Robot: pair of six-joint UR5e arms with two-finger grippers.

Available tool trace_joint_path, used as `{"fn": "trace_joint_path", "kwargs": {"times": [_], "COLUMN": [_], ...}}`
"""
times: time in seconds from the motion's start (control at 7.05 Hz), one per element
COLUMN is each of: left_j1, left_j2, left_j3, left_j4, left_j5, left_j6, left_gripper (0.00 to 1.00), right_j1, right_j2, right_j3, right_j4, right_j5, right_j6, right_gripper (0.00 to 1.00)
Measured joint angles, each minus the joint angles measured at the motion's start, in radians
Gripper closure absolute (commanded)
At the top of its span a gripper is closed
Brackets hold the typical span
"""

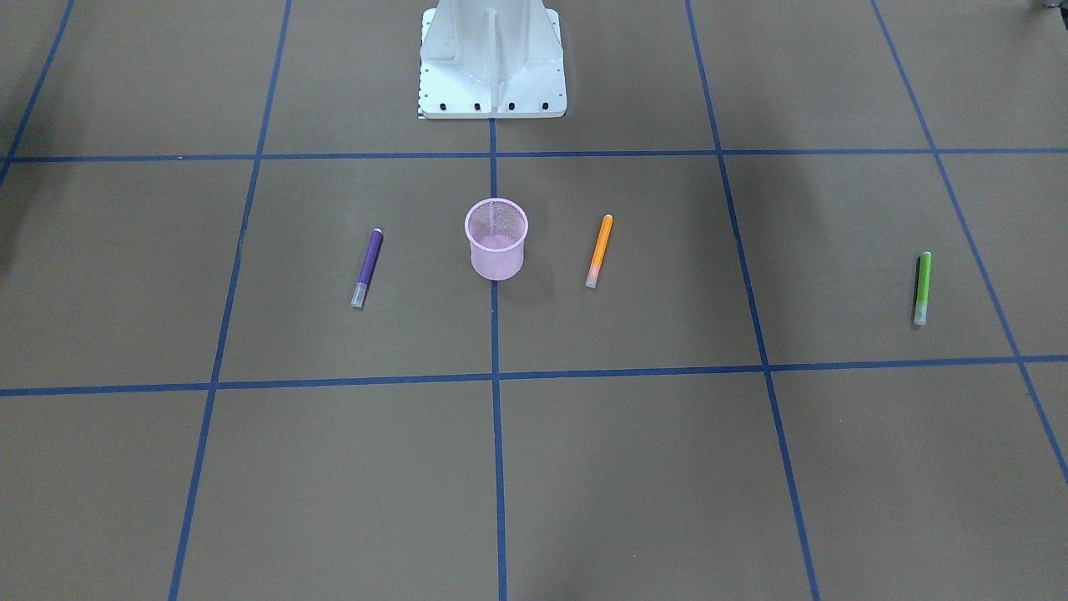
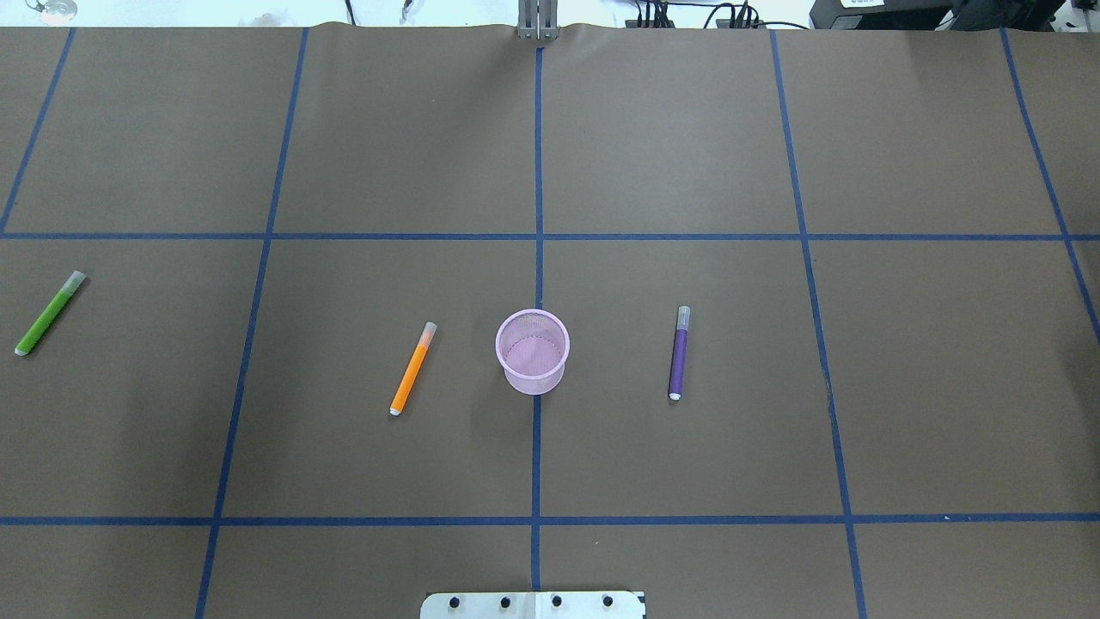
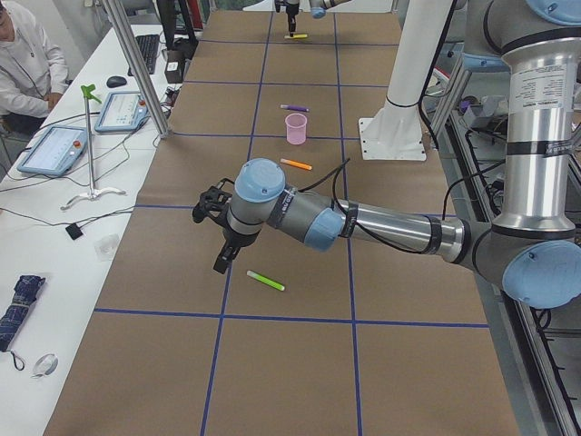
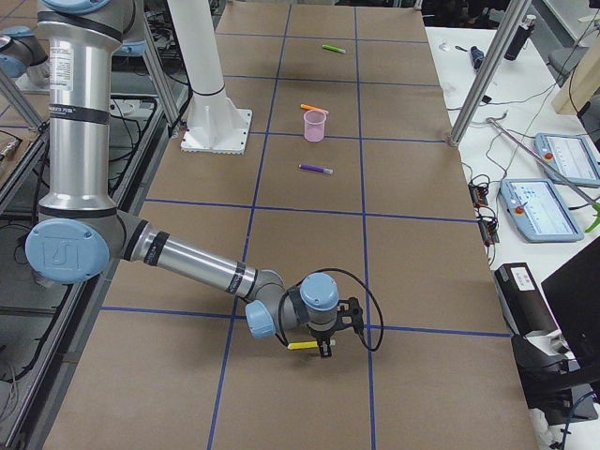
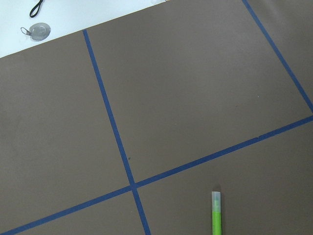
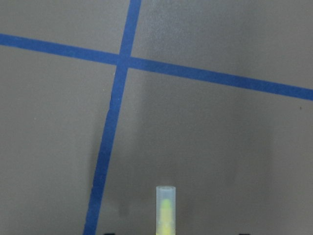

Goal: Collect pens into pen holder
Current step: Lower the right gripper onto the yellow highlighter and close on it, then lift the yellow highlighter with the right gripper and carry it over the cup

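The pink mesh pen holder (image 2: 533,352) stands upright and empty at the table's middle. An orange pen (image 2: 413,368) lies to its left and a purple pen (image 2: 679,352) to its right. A green pen (image 2: 50,313) lies far left; my left gripper (image 3: 221,263) hovers just beside it, and it is wide open. The green pen's cap (image 5: 216,215) shows in the left wrist view. My right gripper (image 4: 325,352) is low over a yellow pen (image 6: 165,210) lying on the table. Its dark tips just show wide apart on either side of the pen.
The white robot base (image 1: 492,67) stands behind the holder. Blue tape lines grid the brown table cover. A side bench with tablets (image 3: 54,150) and a seated person (image 3: 23,64) runs along the operators' side.
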Motion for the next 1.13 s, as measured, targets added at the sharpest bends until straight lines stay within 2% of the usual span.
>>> {"fn": "trace_joint_path", "kwargs": {"times": [0.28,0.43,0.57,0.85,1.13], "left_j1": [0.000,0.000,0.000,0.000,0.000], "left_j2": [0.000,0.000,0.001,0.001,0.003], "left_j3": [0.001,0.001,0.001,0.001,0.002], "left_j4": [0.000,0.000,0.000,0.000,-0.006], "left_j5": [0.000,0.000,0.000,-0.001,-0.002], "left_j6": [0.000,0.000,0.001,0.000,0.000], "left_gripper": [0.00,0.00,0.00,0.00,0.00], "right_j1": [-0.009,-0.010,-0.011,-0.015,-0.024], "right_j2": [0.000,0.000,-0.001,-0.002,0.000], "right_j3": [-0.010,-0.016,-0.021,-0.025,-0.023], "right_j4": [0.000,0.000,0.000,0.000,0.000], "right_j5": [0.001,0.001,0.002,0.003,0.002], "right_j6": [0.000,0.000,0.000,0.000,-0.003], "right_gripper": [0.45,0.50,0.60,1.00,1.00]}}
